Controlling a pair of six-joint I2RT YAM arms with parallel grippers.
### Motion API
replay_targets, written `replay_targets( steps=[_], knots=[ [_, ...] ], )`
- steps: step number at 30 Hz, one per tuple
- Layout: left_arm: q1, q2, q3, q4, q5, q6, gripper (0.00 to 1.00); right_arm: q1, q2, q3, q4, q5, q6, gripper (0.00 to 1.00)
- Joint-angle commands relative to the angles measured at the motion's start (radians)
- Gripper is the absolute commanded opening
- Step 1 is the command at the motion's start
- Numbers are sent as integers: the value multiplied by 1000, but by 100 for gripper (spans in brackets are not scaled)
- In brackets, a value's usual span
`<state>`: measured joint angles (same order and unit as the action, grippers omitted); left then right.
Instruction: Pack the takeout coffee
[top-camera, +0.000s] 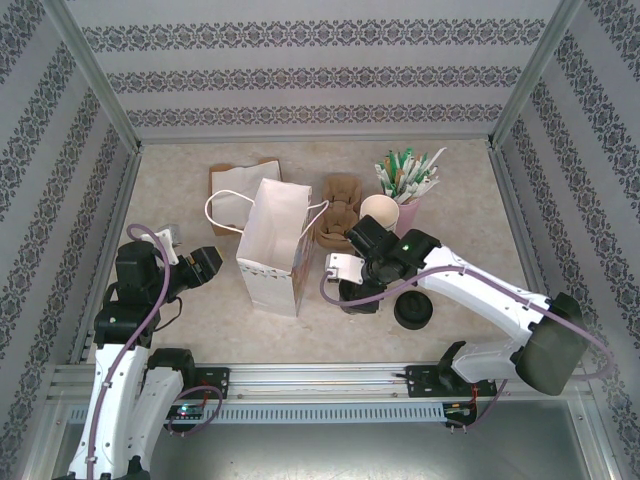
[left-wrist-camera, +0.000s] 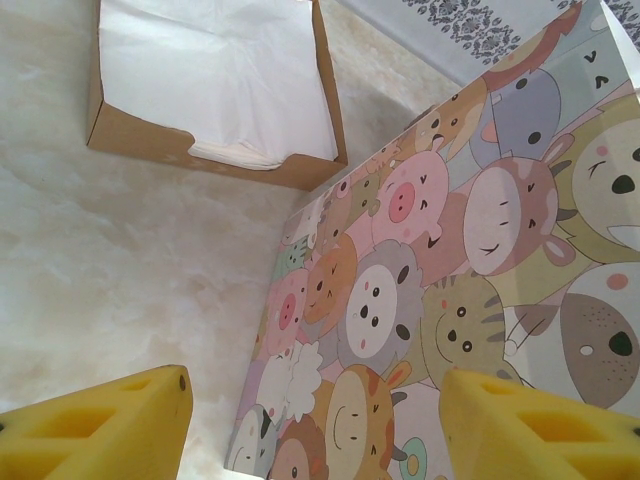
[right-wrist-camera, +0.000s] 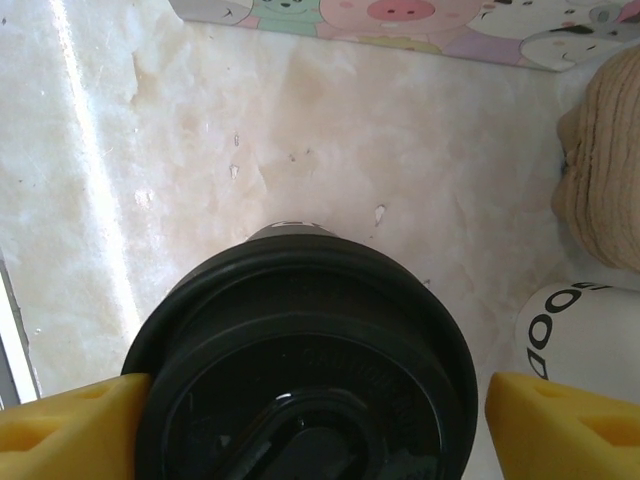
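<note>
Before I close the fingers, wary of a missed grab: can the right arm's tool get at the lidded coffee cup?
Probably yes: the right tool straddles the lidded coffee cup, a yellow finger on each side, nothing between; the printed bag stands clear.

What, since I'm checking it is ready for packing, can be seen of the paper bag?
The paper bag stands upright with its mouth open on the table, between the two arms. Its inside looks plain white; white cord handles loop out on both sides of the mouth. In the left wrist view the outer face is printed with pastel cartoon animals. The open left gripper faces that side without touching it. A brown napkin box sits close behind.
</note>
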<state>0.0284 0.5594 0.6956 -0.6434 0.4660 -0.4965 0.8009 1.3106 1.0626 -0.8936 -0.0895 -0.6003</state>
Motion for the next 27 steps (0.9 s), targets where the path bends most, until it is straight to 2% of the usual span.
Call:
replay_targets(
  steps=[1,6,11,15,20,27],
  knots=[
    [5,2,10,-15,-9,23,67,8,19,13,-33,19,16,88],
    [5,2,10,-15,-4,24,65,6,35,35,-47,-14,30,90],
    [4,-8,41,-51,13,-7,55,7,39,31,-65,-25,32,74],
    [2,-35,104,-155,57,-62,53,3,26,20,-60,-29,38,74],
    [3,-131,124,-282,155,-194,52,-5,31,22,-56,-26,40,74],
    [2,-234,82,-332,251,-285,52,-11,19,11,-44,-24,46,75]
  ],
)
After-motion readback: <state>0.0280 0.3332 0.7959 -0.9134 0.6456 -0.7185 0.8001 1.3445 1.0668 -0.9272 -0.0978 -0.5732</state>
